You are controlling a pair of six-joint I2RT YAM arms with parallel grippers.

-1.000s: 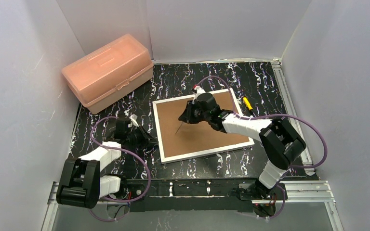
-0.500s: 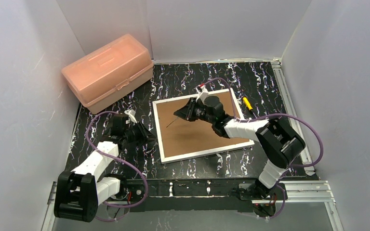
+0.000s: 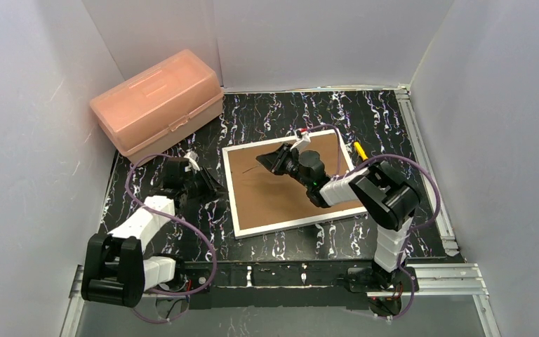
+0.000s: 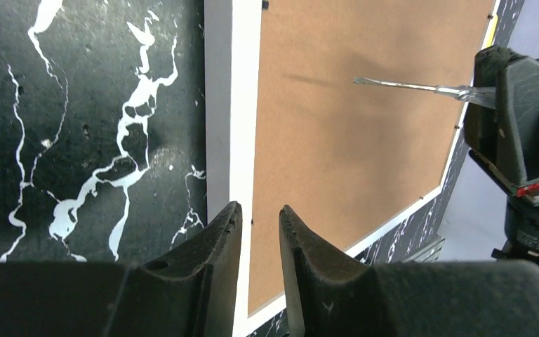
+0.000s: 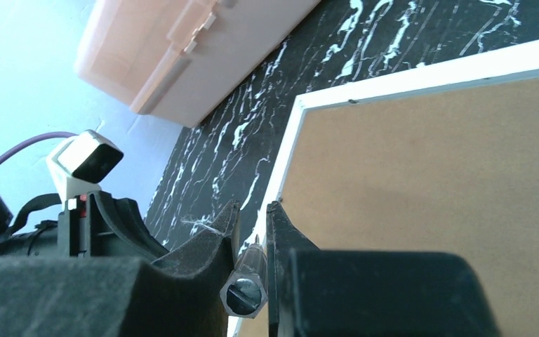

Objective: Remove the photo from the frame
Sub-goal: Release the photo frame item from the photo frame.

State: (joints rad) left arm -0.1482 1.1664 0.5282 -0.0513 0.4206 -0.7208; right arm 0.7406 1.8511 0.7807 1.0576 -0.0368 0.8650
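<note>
Item 1. Translucent pink plastic box with latched lid (image 3: 158, 105): far left, shut, standing on the black white-veined marble-pattern tabletop (image 3: 267, 112), well apart from the frame.

Item 2. Left gripper (image 4: 260, 225): near left, low over the left edge of the frame. The fingers (image 4: 217, 239) stand narrowly apart and hold nothing; the white border shows through the gap.

Item 3. Large flat rectangular picture frame with thin white border (image 3: 288, 184): centre of the table, lying flat and slightly skewed, its brown fibreboard back (image 4: 351, 140) upward. Small dark tabs (image 4: 264, 5) sit along the board's edge. The photo is hidden beneath the board.

Item 4. Right gripper (image 5: 253, 210): over the far half of the board, pointing left. Its fingers are clamped on the clear hexagonal handle of a slim flat-tipped metal screwdriver (image 4: 407, 86), whose shaft reaches left across the board. Whether the tip touches cannot be told.

Item 5. Small yellow-and-black object (image 3: 360, 152): on the table just beside the frame's far right edge; its kind cannot be told.
</note>
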